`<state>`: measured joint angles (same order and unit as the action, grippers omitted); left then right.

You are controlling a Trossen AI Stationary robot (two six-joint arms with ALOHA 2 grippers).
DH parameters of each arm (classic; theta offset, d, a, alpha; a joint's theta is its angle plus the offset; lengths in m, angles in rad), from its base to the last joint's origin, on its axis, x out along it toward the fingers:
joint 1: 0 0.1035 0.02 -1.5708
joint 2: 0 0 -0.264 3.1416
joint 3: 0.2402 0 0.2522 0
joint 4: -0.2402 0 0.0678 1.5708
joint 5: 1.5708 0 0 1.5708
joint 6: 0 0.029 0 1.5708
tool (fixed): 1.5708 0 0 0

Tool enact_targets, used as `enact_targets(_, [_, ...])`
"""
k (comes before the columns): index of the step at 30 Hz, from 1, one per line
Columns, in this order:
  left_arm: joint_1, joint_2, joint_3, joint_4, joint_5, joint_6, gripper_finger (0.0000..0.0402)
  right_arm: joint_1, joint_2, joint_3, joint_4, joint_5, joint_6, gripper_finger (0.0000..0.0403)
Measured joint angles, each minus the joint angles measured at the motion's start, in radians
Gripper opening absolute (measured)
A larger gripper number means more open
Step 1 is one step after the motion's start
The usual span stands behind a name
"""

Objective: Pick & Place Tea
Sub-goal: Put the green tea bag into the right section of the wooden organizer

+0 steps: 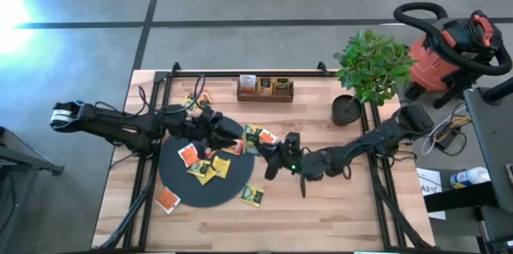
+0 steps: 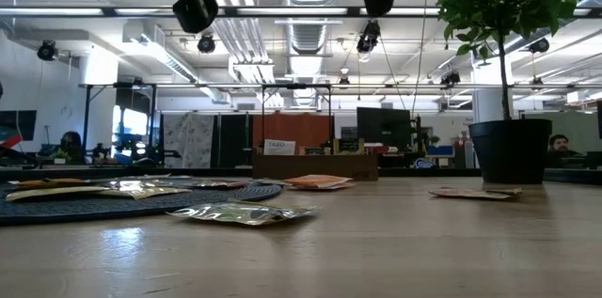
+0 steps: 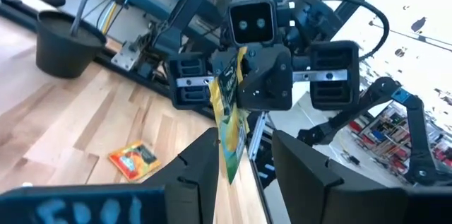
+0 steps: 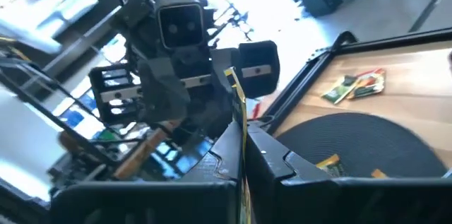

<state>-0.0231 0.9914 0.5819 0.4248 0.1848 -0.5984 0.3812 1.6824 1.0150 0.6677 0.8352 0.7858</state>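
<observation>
Both arms meet mid-air; right end effector clamps a yellow tea packet; left end effector spread around it

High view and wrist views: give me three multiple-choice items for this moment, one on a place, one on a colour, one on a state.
1. Where does the wooden tray stand?
A. On the black disc
B. By the table edge at the top of the high view, apart from the black disc
C. On the floor

2. What colour is the packet held in the air?
A. Blue
B. White
C. Yellow

3. How does the left end effector stand?
A. Open, a finger on either side of the packet
B. Shut on the plant pot
C. Shut on the disc's rim

Answers:
1 B: the wooden tray sits at that edge, clear of the black disc.
2 C: the packet, pinched by the shut right end effector, is yellow.
3 A: the left end effector shows a gap with the packet hanging in it.
</observation>
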Motion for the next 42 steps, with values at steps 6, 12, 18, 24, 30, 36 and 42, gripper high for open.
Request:
enact_targets(6, [0.000,0.039,0.000,0.011,0.001,-0.005,0.0126,-0.020,0.000,-0.041,0.083,-0.052,-0.001,0.0008])
enact_targets(12, [0.002,0.058,0.000,0.021,0.001,-0.002,0.0126,-0.026,0.001,-0.056,0.094,-0.132,0.002,0.0008])
enact_targets(18, [0.002,0.060,0.000,0.038,0.001,-0.001,0.0126,-0.032,0.002,-0.064,0.109,-0.132,-0.007,0.0008])
enact_targets(24, [0.002,0.074,0.001,0.046,0.018,-0.006,0.0126,-0.048,0.002,-0.066,0.127,-0.152,-0.017,0.0008])
enact_targets(30, [0.002,0.152,0.043,0.066,0.041,-0.009,0.0126,-0.088,0.002,-0.055,0.135,-0.228,-0.023,0.0008])
enact_targets(36, [0.002,0.202,0.086,0.081,0.107,0.013,0.0117,-0.094,0.002,-0.054,0.131,-0.232,-0.027,0.0008])
enact_targets(42, [0.004,0.205,0.092,0.064,0.113,0.047,0.0062,-0.094,0.001,-0.054,0.121,-0.233,-0.027,0.0008])
